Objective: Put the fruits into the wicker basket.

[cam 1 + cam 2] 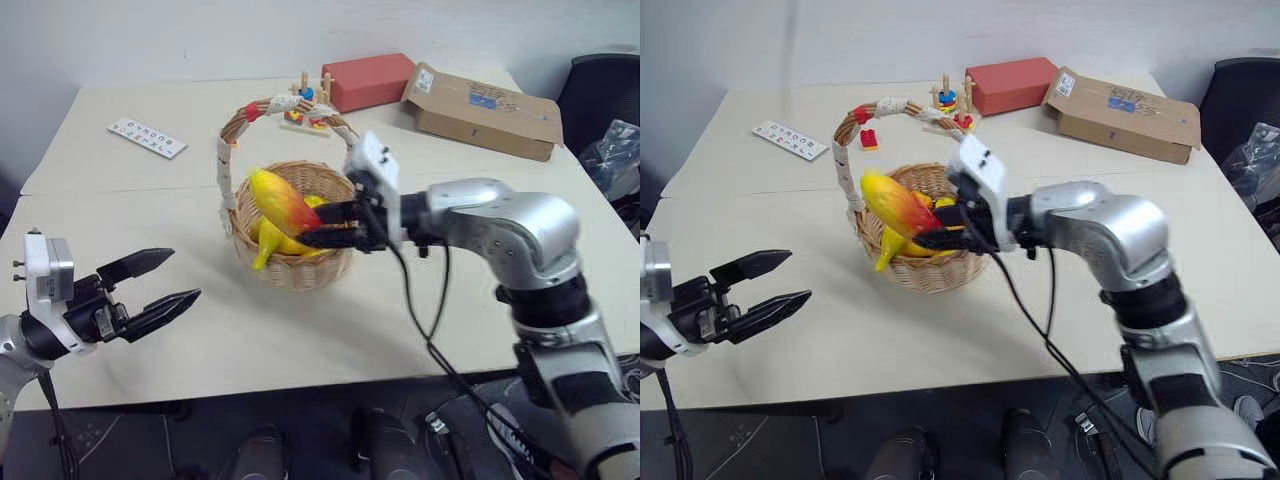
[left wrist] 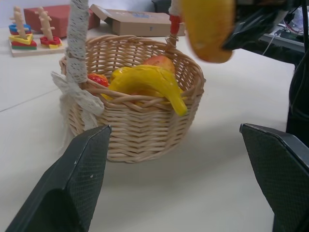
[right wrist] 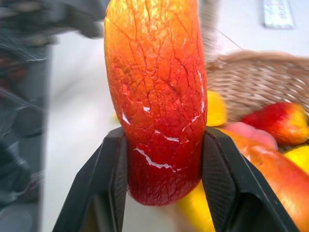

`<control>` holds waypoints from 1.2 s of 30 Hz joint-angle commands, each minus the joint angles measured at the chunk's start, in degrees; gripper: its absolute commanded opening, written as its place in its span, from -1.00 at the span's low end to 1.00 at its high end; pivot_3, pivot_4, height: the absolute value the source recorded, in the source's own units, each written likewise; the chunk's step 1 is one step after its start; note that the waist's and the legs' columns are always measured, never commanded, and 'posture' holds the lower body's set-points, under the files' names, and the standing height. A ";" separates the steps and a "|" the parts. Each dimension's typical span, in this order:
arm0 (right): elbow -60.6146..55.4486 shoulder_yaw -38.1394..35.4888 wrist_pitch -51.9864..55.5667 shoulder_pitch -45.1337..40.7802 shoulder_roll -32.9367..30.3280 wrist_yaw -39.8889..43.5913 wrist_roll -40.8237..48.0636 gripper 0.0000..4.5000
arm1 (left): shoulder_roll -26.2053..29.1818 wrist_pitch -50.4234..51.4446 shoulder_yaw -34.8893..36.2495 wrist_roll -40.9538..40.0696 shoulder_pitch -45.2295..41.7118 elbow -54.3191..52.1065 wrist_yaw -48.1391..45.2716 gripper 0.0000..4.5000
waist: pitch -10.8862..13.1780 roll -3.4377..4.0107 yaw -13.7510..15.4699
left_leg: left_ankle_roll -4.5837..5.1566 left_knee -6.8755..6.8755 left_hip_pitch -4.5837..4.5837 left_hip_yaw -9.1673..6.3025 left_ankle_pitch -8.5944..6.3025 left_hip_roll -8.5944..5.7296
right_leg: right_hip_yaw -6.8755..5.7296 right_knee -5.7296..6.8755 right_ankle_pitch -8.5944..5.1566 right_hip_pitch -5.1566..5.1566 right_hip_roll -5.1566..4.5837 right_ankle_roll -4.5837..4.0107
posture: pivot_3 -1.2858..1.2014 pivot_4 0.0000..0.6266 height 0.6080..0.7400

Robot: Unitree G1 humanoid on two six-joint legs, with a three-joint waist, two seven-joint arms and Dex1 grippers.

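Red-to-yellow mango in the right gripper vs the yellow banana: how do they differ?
The oblong red-to-yellow mango is clamped in the right gripper above the round wicker basket; the curved yellow banana lies inside it, its tip over the rim. The mango grades red to yellow; the banana is plain yellow. Both are glossy.

We see a mango [image 3: 157, 101] shading red to orange-yellow, its skin crazed with fine cracks and white scuffs. The banana [image 2: 147, 82] is plain yellow. The basket [image 2: 145, 133] is tan weave, its handle [image 1: 225, 165] wrapped in white cord with red ties. The table [image 1: 330, 340] is cream; 2 black fingers [image 3: 113, 179] carry a fine mesh texture.
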 commanded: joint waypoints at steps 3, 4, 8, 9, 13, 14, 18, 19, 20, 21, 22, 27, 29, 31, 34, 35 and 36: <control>2.91 -2.60 -1.56 -1.83 3.66 -7.70 -5.63 0.30 | 0.11 -0.63 0.45 -0.57 -0.42 -0.75 0.75 1.00 | -0.07 -0.12 -0.22 | 0.14 0.14 -0.59 0.16 -0.06 -0.10 | -0.03 -0.03 0.07 -0.43 0.00 0.09 | 0.03 -0.52 1.00; 2.60 -3.60 -1.40 -1.72 3.81 -7.43 -5.03 0.48 | 0.12 -0.59 0.52 -0.71 -0.53 -0.74 0.95 1.00 | -0.07 -0.12 -0.25 | 0.16 0.12 -0.59 0.21 -0.07 -0.10 | -0.04 -0.08 0.07 -0.43 0.02 0.10 | 0.03 -0.52 1.00; -0.53 -7.02 -2.80 0.56 1.28 -1.63 -1.19 0.98 | 0.19 -0.60 0.52 -0.91 -0.79 -0.76 1.31 1.00 | -0.07 -0.12 -0.22 | 0.16 0.04 -0.62 0.21 -0.07 -0.05 | -0.13 -0.21 0.08 -0.43 0.10 0.11 | 0.03 -0.52 1.00; -1.88 -8.07 -3.84 1.83 -0.02 1.03 0.14 0.98 | 0.21 -0.61 0.52 -0.95 -0.86 -0.74 1.35 1.00 | -0.07 -0.12 -0.11 | 0.16 0.05 -0.62 0.21 -0.07 -0.05 | -0.13 -0.21 0.08 -0.43 0.10 0.12 | 0.03 -0.52 1.00; -7.26 -14.35 -11.35 10.07 -5.73 15.95 7.04 0.98 | 0.39 -0.70 0.76 -1.00 -0.75 -0.43 1.13 1.00 | -0.08 -0.15 0.01 | 0.20 0.09 -0.63 0.19 -0.09 -0.05 | -0.10 -0.33 0.15 -0.33 0.12 0.25 | 0.03 -0.52 1.00; -7.88 -15.59 -12.70 11.87 -6.88 19.30 8.68 0.98 | 0.43 -0.74 0.81 -0.99 -0.71 -0.34 1.06 1.00 | -0.08 -0.15 0.00 | 0.22 0.10 -0.63 0.20 -0.09 -0.06 | -0.08 -0.36 0.16 -0.31 0.12 0.27 | 0.03 -0.52 1.00; -1.55 -18.63 -22.51 19.15 -12.69 30.15 6.58 0.98 | 0.78 -0.90 0.52 -0.78 -1.34 0.30 0.77 1.00 | -0.08 -0.16 -0.14 | 0.24 0.11 -0.50 0.25 -0.09 -0.05 | -0.05 -0.36 0.18 -0.21 0.13 0.29 | 0.03 -0.52 1.00; 3.49 -18.15 -28.57 19.05 -13.37 31.43 2.68 0.98 | 0.87 -0.92 0.36 -0.81 -1.66 0.42 0.70 1.00 | -0.08 -0.16 -0.32 | 0.25 0.11 -0.43 0.31 -0.08 -0.04 | -0.01 -0.35 0.18 -0.19 0.13 0.30 | 0.03 -0.52 1.00; 8.65 -17.54 -34.30 18.21 -13.58 32.55 -0.70 0.98 | 0.94 -0.93 0.19 -0.80 -1.95 0.49 0.62 1.00 | -0.08 -0.16 -0.37 | 0.26 0.12 -0.35 0.40 -0.06 -0.02 | 0.02 -0.37 0.21 -0.13 0.13 0.34 | 0.03 -0.52 1.00; 13.07 -16.91 -39.12 17.05 -13.42 33.27 -3.42 0.98 | 1.04 -0.90 0.04 -0.79 -2.29 0.66 0.52 1.00 | -0.08 -0.16 -0.40 | 0.27 0.13 -0.30 0.50 -0.02 -0.01 | 0.03 -0.42 0.24 -0.11 0.11 0.40 | 0.03 -0.52 1.00; 18.31 -16.22 -43.57 14.61 -12.48 33.72 -5.61 0.98 | 1.16 -0.85 -0.17 -0.77 -2.70 0.87 0.41 1.00 | -0.08 -0.16 -0.39 | 0.27 0.13 -0.27 0.54 0.03 -0.01 | 0.04 -0.43 0.27 -0.10 0.11 0.45 | 0.03 -0.52 1.00; 41.81 -12.95 -56.07 1.51 -6.21 35.08 -13.58 0.98 | 1.57 -0.52 -1.15 -0.84 -4.46 1.33 0.08 1.00 | -0.04 -0.09 -0.94 | 0.15 0.07 -0.21 0.66 0.16 0.05 | 0.15 -0.26 0.28 -0.24 0.16 0.43 | 0.03 -0.52 1.00; 48.02 -12.56 -58.69 -2.41 -3.06 35.47 -14.88 0.98 | 1.60 -0.37 -1.35 -0.82 -4.98 1.38 0.08 1.00 | -0.04 -0.09 -1.15 | 0.13 0.04 -0.33 0.64 0.17 0.10 | 0.13 -0.29 0.28 -0.33 0.20 0.42 | 0.03 -0.52 1.00; 53.16 -12.91 -59.69 -5.99 0.31 35.62 -15.30 0.98 | 1.38 -0.25 -1.50 -0.85 -5.13 1.00 0.29 1.00 | -0.04 -0.09 -1.37 | 0.14 0.02 -0.37 0.64 0.16 0.08 | 0.13 -0.30 0.28 -0.35 0.18 0.42 | 0.03 -0.52 1.00; 60.37 -12.70 -62.64 -9.98 3.51 33.29 -17.99 0.98 | 1.02 -0.28 -1.54 -0.92 -5.00 0.58 0.57 1.00 | -0.03 -0.08 -1.77 | 0.19 0.05 -0.43 0.62 0.13 0.03 | 0.13 -0.31 0.28 -0.35 0.10 0.42 | 0.03 -0.52 1.00; 62.66 -12.73 -63.52 -11.12 4.29 32.10 -18.94 0.98 | 0.94 -0.33 -1.54 -0.92 -4.92 0.50 0.62 1.00 | -0.03 -0.08 -1.72 | 0.20 0.06 -0.43 0.62 0.13 0.02 | 0.12 -0.31 0.28 -0.35 0.09 0.42 | 0.03 -0.52 1.00; 64.56 -12.87 -64.06 -12.13 4.98 31.16 -19.59 0.98 | 0.87 -0.36 -1.51 -0.93 -4.82 0.40 0.69 1.00 | -0.03 -0.08 -1.67 | 0.20 0.07 -0.45 0.57 0.13 0.01 | 0.11 -0.30 0.28 -0.34 0.09 0.42 | 0.03 -0.52 1.00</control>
